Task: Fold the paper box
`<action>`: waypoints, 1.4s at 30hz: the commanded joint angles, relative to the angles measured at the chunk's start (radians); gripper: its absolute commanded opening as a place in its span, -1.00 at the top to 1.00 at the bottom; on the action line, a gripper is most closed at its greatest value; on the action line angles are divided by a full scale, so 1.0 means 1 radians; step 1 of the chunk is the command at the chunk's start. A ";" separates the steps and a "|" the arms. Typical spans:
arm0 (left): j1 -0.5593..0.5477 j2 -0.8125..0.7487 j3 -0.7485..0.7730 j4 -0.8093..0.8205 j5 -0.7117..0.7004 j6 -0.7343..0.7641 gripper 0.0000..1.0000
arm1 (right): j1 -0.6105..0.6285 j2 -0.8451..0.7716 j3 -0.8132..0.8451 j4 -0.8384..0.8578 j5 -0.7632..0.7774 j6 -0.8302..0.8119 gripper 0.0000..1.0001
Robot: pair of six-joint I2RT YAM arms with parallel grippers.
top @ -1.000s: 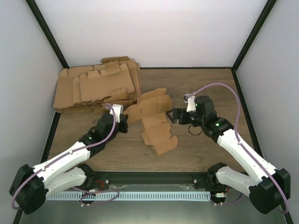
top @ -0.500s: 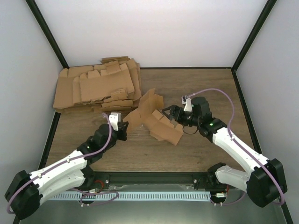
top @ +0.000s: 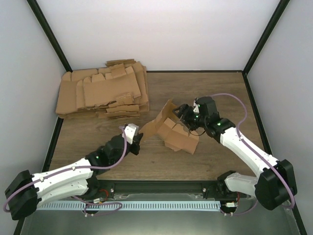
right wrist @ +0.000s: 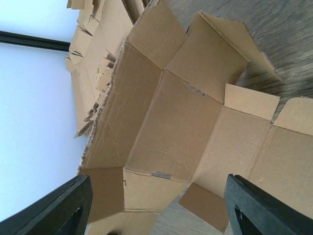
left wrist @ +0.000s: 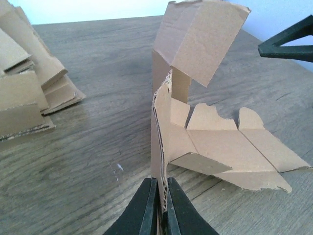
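Left hand: fingers clamped on one upright edge of the paper box. Right hand: fingers spread wide, facing the box's inner panels. Box half-raised, flaps splayed, mid-table. Pile of flat blanks: far-left corner.

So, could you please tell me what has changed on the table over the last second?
The paper box has gone from lying nearly flat to standing partly folded, its panels raised. The left gripper, pinching the box's edge, drew back toward the near side of the table. The right gripper, open, kept at the box while its wrist swung slightly left. The pile of cardboard blanks stayed put.
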 commanded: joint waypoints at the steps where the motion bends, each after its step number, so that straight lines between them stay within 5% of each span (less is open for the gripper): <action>1: -0.042 0.028 0.049 0.035 -0.059 0.085 0.86 | 0.008 0.018 0.081 -0.052 -0.012 0.046 -0.55; 20: -0.131 0.097 0.090 0.045 -0.163 0.181 0.85 | 0.014 0.162 0.188 -0.004 -0.031 0.061 -0.57; 37: -0.137 0.011 0.004 0.047 -0.163 0.138 0.85 | 0.005 0.310 0.252 0.083 -0.075 -0.022 -0.12; 42: -0.137 -0.003 -0.008 0.049 -0.159 0.133 0.82 | 0.005 0.313 0.202 0.134 -0.111 -0.013 0.20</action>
